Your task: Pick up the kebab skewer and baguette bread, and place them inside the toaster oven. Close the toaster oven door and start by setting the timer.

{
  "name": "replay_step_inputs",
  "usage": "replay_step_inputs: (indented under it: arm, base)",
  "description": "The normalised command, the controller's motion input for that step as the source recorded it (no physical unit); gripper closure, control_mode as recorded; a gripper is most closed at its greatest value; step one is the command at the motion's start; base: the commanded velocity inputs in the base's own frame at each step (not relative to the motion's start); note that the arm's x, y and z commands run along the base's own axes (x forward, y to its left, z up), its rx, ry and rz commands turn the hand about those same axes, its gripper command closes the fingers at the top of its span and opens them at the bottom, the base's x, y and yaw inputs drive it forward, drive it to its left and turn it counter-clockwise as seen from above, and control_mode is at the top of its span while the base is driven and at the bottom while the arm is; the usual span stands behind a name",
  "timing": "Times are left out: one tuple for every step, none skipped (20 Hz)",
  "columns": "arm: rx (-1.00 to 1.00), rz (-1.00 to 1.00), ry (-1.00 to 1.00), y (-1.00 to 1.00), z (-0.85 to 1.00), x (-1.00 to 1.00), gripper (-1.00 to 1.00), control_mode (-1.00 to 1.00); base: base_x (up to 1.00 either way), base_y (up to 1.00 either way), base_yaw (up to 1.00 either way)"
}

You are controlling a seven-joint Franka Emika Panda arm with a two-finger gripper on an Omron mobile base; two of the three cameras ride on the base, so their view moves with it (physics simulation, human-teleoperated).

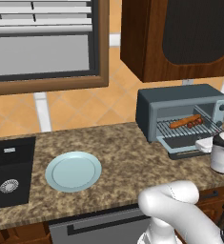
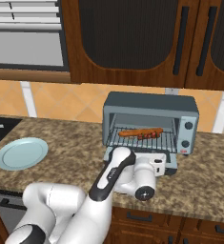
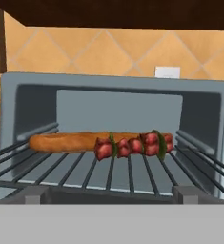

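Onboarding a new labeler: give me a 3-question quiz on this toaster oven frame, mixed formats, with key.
1. True or false: the baguette bread and kebab skewer lie on the wire rack inside the toaster oven.
2. Multiple choice: the toaster oven door is A) shut B) dropped open C) missing.
3. Fill in: the light blue plate on the counter carries ____.

Key: 1 true. 2 B. 3 nothing. The skewer lies in front of the bread in the hand view.
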Motion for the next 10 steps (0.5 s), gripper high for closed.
replay_step_inputs:
  arm:
    - [-0.06, 0.0, 0.0, 0.0, 0.01, 0.0, -1.0, -1.0]
    - [-0.03, 0.0, 0.0, 0.0, 0.09, 0.0, -1.0, -1.0]
    - [-0.01, 0.0, 0.0, 0.0, 0.15, 0.0, -1.0, -1.0]
    - [-0.01, 0.0, 0.0, 0.0, 0.11, 0.0, -1.0, -1.0]
    - [0.0, 0.0, 0.0, 0.0, 0.11, 0.0, -1.0, -1.0]
    - [0.0, 0.0, 0.0, 0.0, 0.12, 0.0, -1.0, -1.0]
    - [0.0, 0.0, 0.0, 0.0, 0.13, 0.0, -1.0, -1.0]
    - [0.0, 0.0, 0.0, 0.0, 0.13, 0.0, -1.0, -1.0]
    - [0.0, 0.0, 0.0, 0.0, 0.06, 0.0, -1.0, -1.0]
    - [0.0, -0.01, 0.0, 0.0, 0.09, 0.0, -1.0, -1.0]
  base:
    - [0.0, 0.0, 0.0]
    - [0.0, 0.0, 0.0]
    - [0.0, 0.0, 0.0]
    - [0.0, 0.0, 0.0]
    - [0.0, 0.0, 0.0]
    - [0.0, 0.0, 0.0]
    - [0.0, 0.0, 0.0]
    - [0.0, 0.0, 0.0]
    - [0.0, 0.0, 0.0]
    - [0.0, 0.0, 0.0]
